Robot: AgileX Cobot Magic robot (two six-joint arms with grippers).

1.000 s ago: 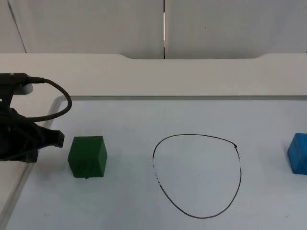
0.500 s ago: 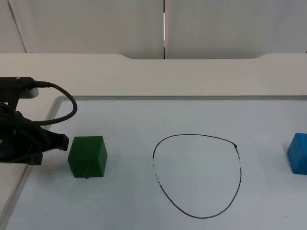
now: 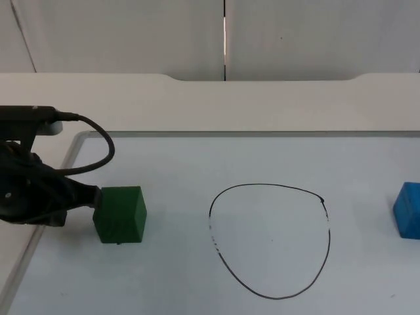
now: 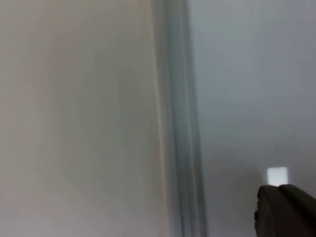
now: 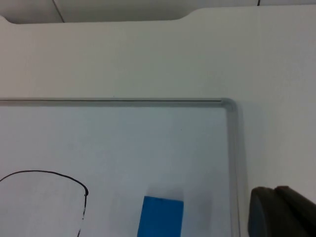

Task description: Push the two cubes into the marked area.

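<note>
White whiteboard (image 3: 262, 157): left pincer (image 3: 92, 197) near green cube (image 3: 120, 214).

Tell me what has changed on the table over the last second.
The left gripper has moved across the table toward the green cube and is now nearer its side, with a gap still left. The green cube has not shifted. The blue cube and the marked area are as before, and both cubes lie outside the black outline. The right gripper waits high above the table.
</note>
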